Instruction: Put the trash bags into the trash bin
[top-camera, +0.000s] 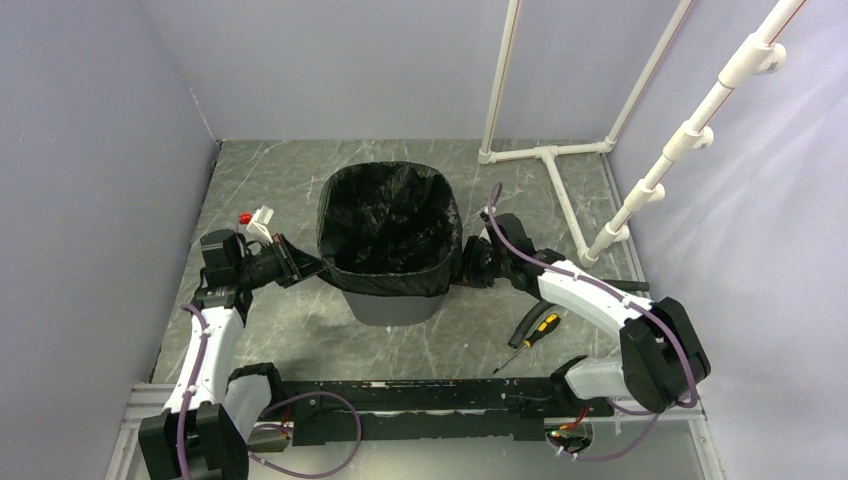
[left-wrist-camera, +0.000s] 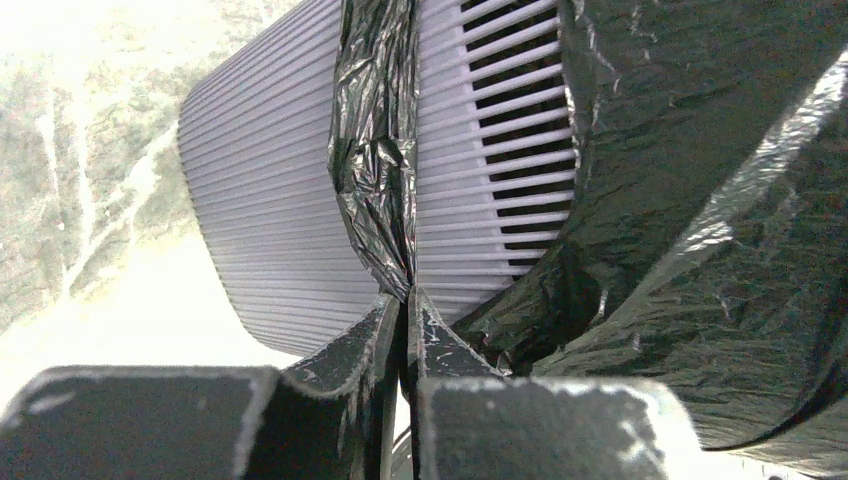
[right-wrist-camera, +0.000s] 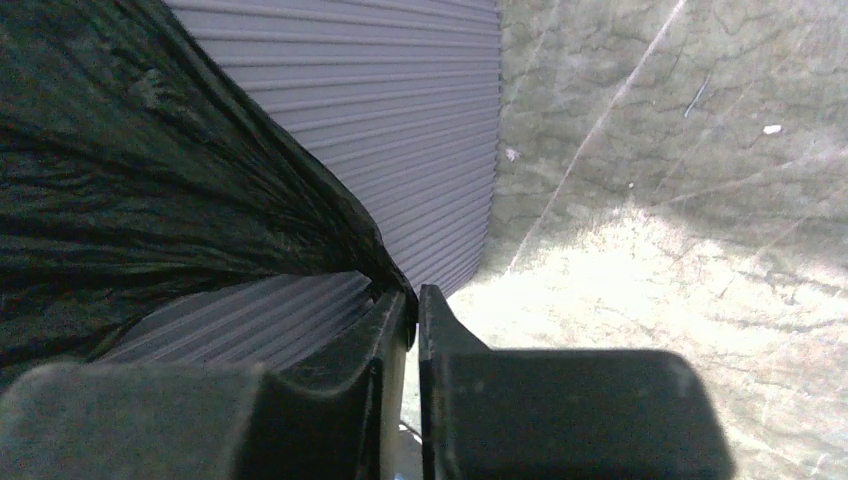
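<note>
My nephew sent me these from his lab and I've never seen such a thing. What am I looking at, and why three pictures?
These are two robot arms bolted at the near edge of a table. The wide picture comes from a fixed camera above and behind them. The two close-ups come from a camera on each wrist, looking past that arm's own fingers. In the middle stands a grey trash bin lined with a black trash bag. The left hand and right hand, both shut, each pinch the bag's film at opposite sides of the bin. A screwdriver and a white pipe frame also lie there.
</note>
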